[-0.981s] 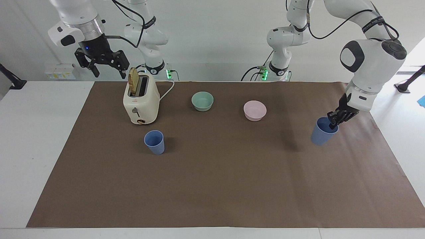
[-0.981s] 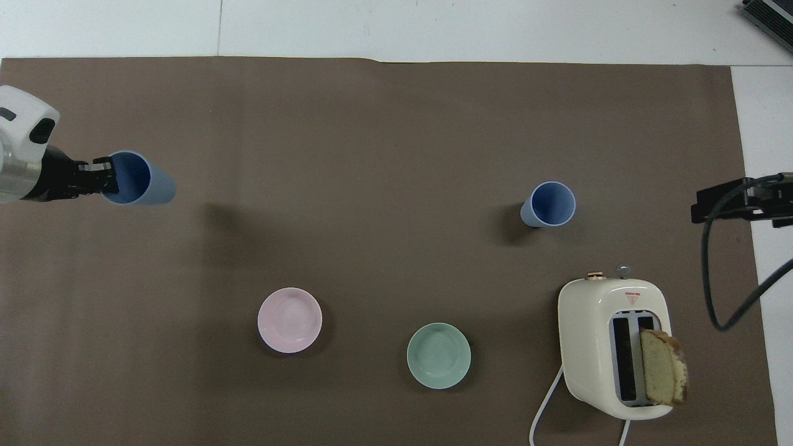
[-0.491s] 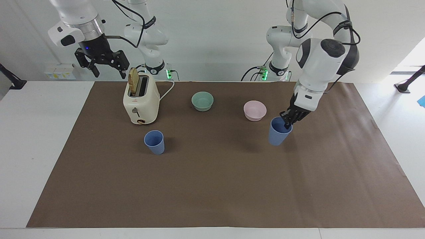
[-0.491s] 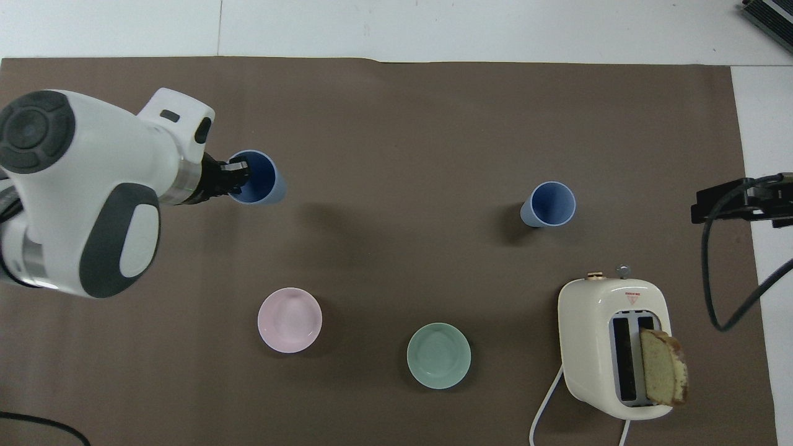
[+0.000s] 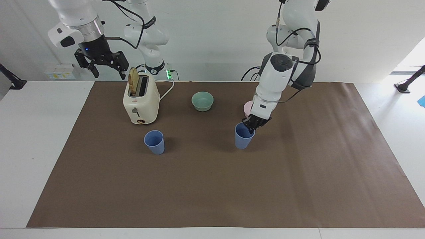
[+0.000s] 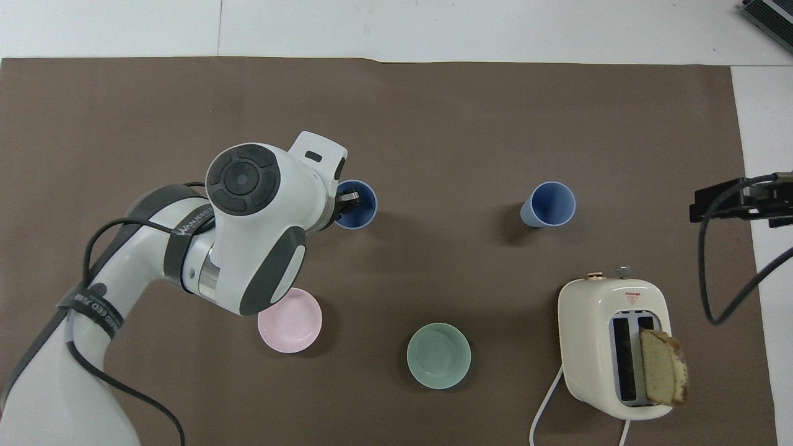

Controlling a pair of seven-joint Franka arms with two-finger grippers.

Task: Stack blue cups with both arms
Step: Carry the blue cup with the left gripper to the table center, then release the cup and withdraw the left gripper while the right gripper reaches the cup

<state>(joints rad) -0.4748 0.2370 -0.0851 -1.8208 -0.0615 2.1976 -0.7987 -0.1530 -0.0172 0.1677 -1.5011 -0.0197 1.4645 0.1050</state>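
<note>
Carried from mid-right toward frame centre, the held blue cup point(image 5: 243, 137) hangs pinched at its rim by the left gripper point(image 5: 253, 124); the other blue cup point(image 5: 154, 141) stands centre-left; the right gripper point(image 5: 101, 63), upper left, waits spread apart

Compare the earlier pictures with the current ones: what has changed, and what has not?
The left gripper, shut on the carried blue cup, has brought it from the left arm's end of the table toward the standing blue cup. That cup and the raised right gripper stayed put.

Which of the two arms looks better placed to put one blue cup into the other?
The left. Its gripper already holds one blue cup by the rim, beside the free cup; the right gripper waits open, up over the toaster.
</note>
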